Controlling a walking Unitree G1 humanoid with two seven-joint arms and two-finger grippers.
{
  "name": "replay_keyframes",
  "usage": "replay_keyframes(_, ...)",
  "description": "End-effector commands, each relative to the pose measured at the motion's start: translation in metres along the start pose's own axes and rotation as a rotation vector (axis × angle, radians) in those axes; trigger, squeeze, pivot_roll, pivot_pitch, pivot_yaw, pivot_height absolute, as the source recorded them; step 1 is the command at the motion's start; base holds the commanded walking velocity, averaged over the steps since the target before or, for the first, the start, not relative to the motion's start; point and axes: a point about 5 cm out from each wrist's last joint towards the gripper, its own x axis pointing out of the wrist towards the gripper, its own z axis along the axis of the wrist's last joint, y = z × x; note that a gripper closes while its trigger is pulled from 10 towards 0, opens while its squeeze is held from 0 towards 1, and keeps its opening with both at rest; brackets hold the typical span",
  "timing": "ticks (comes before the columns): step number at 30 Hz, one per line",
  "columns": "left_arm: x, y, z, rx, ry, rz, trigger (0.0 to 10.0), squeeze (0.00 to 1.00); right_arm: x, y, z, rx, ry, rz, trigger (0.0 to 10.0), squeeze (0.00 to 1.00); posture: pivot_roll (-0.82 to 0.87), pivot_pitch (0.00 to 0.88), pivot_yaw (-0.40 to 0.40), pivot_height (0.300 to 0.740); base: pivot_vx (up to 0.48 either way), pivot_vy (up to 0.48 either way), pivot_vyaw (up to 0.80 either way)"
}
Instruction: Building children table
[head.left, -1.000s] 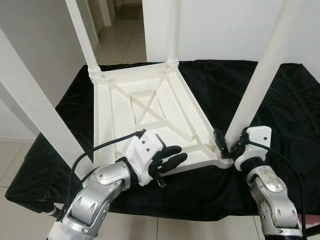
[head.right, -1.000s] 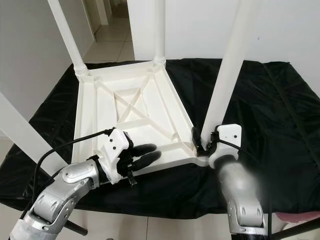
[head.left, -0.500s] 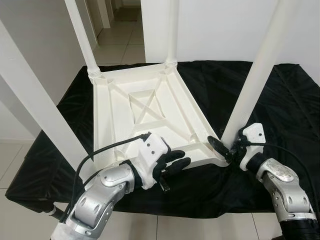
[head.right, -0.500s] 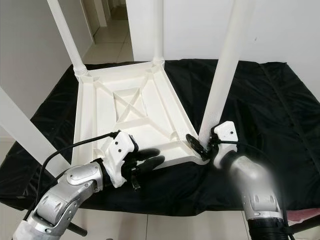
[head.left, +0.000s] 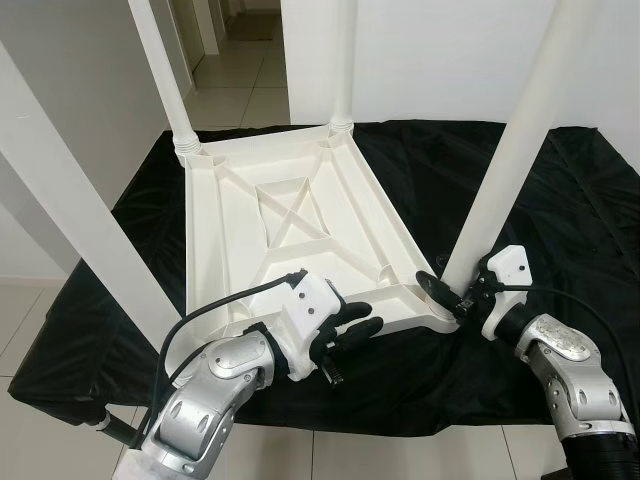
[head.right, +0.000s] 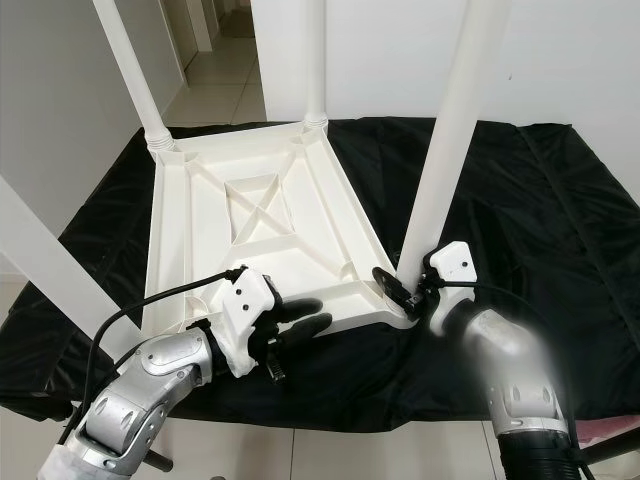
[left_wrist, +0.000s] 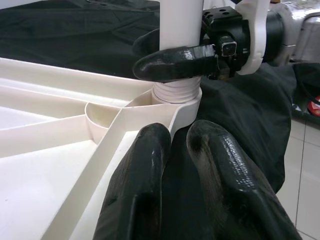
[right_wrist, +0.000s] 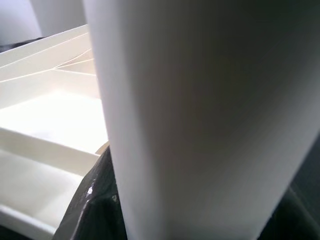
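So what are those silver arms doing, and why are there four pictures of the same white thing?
Those arms belong to a walking robot. Two pictures come from cameras in its head, looking down; the other two come from small cameras on its wrists, so they look very close up.

The white thing is a children's table lying upside down on a black cloth, with its legs pointing up. The right gripper has its two black fingers around the bottom of the near right leg, where the leg goes into the table's corner. The left gripper rests at the table's near edge, its fingers close together and holding nothing.
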Motion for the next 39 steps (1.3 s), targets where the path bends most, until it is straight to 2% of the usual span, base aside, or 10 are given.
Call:
replay_keyframes(1, -0.002, 0.010, -0.002, 0.020, 0.008, 0.114, 10.0, 0.00, 0.002, 0.008, -0.002, -0.003, 0.023, -0.093, 10.0, 0.00, -0.11, 0.069, 0.068, 0.740, 0.000, 0.000, 0.00)
replay_keyframes(24, -0.004, 0.018, -0.002, 0.032, 0.006, 0.122, 10.0, 0.00, 0.000, 0.066, -0.011, 0.194, 0.042, -0.712, 10.0, 0.00, -0.11, 0.079, 0.077, 0.740, 0.000, 0.000, 0.00)
replay_keyframes(25, -0.005, 0.018, -0.001, 0.028, 0.004, 0.116, 10.0, 0.00, -0.001, 0.067, -0.010, 0.192, 0.035, -0.708, 10.0, 0.44, -0.12, 0.086, 0.082, 0.740, 0.000, 0.000, 0.00)
replay_keyframes(26, -0.005, 0.018, -0.001, 0.028, 0.004, 0.116, 10.0, 0.00, -0.001, 0.067, -0.010, 0.192, 0.035, -0.708, 10.0, 0.44, -0.12, 0.086, 0.082, 0.740, 0.000, 0.000, 0.00)
replay_keyframes(27, -0.006, 0.018, -0.002, 0.034, 0.010, 0.106, 10.0, 0.00, -0.003, 0.067, -0.007, 0.199, 0.014, -0.673, 10.0, 1.00, -0.12, 0.084, 0.088, 0.740, 0.000, 0.000, 0.00)
replay_keyframes(32, -0.005, 0.022, 0.000, 0.044, 0.012, 0.100, 10.0, 0.00, -0.006, 0.054, 0.001, 0.157, -0.036, -0.624, 10.0, 1.00, -0.12, 0.086, 0.099, 0.740, 0.000, 0.000, 0.00)
replay_keyframes(33, -0.005, 0.023, 0.001, 0.045, 0.009, 0.101, 10.0, 0.00, -0.006, 0.051, 0.002, 0.146, -0.043, -0.587, 10.0, 0.47, -0.13, 0.080, 0.101, 0.740, 0.000, 0.000, 0.00)
replay_keyframes(35, -0.005, 0.024, 0.002, 0.046, 0.008, 0.101, 10.0, 0.00, -0.006, 0.048, 0.003, 0.139, -0.047, -0.562, 10.0, 0.47, -0.13, 0.080, 0.101, 0.740, 0.000, 0.000, 0.00)
replay_keyframes(36, -0.004, 0.024, 0.002, 0.048, 0.007, 0.100, 10.0, 0.00, -0.007, 0.044, 0.004, 0.131, -0.052, -0.523, 10.0, 0.00, -0.12, 0.082, 0.104, 0.740, 0.000, 0.000, 0.00)
replay_keyframes(39, -0.003, 0.024, 0.004, 0.051, 0.003, 0.093, 10.0, 0.00, -0.009, 0.037, 0.006, 0.113, -0.055, -0.410, 10.0, 0.00, -0.13, 0.085, 0.106, 0.740, 0.000, 0.000, 0.00)
